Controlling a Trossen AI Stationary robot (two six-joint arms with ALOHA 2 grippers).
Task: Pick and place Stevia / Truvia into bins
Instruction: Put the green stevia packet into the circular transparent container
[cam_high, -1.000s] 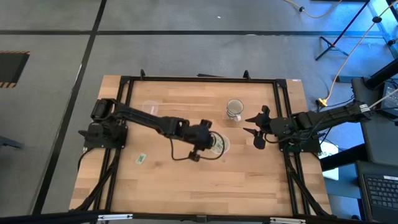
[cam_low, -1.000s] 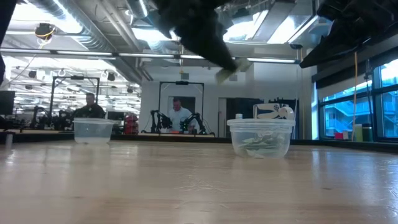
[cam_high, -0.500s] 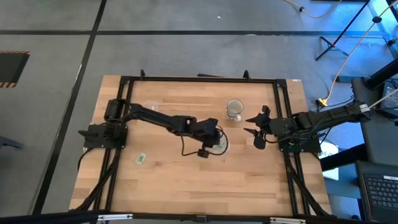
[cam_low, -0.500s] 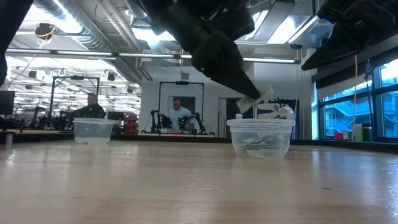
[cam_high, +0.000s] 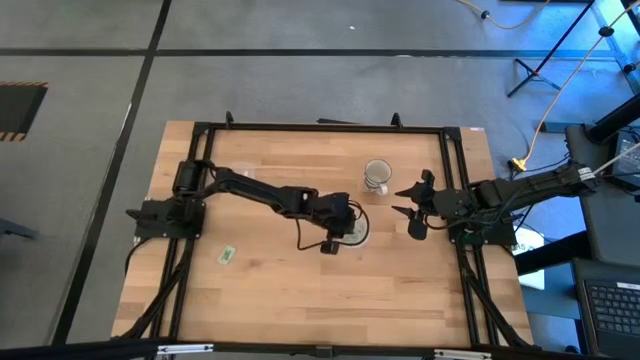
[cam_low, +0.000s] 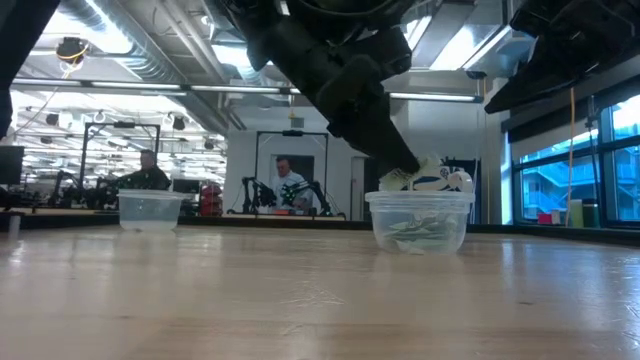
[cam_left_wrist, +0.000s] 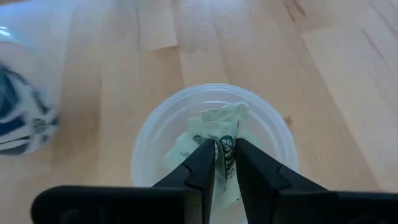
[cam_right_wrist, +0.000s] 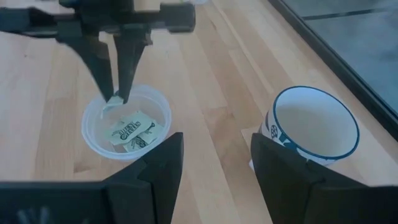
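A: Where do we find the left gripper (cam_high: 348, 226), and in what state?

B: We see it directly above the clear bin (cam_high: 352, 231) near the table's middle, fingers (cam_left_wrist: 200, 163) drawn narrow and pinching a Stevia sachet (cam_left_wrist: 225, 149). In the low view the sachet (cam_low: 400, 179) hangs at the fingertips, just above the bin (cam_low: 419, 220) rim. The right wrist view shows the same gripper (cam_right_wrist: 118, 93) with its tips at the bin's (cam_right_wrist: 126, 128) far inner edge.

A: What lies beneath the gripper?

B: Several sachets (cam_right_wrist: 133, 132) already rest flat on the bin floor, under and just beside the fingertips. The held sachet appears to touch the uppermost one, though we cannot be sure from these views.

A: What else lies around the gripper?

B: A white mug (cam_high: 377, 176) with dark markings stands near it, on the far side of the bin. One loose sachet (cam_high: 227, 255) lies on the table (cam_high: 400, 290) well apart, back towards the left arm's base. A second clear bin (cam_low: 150, 209) stands well apart as well, seemingly empty.

A: And the right gripper (cam_high: 412, 205)?

B: It waits beyond the bin at the table's right edge, held above the surface, its fingers (cam_right_wrist: 155, 168) half open and holding nothing.
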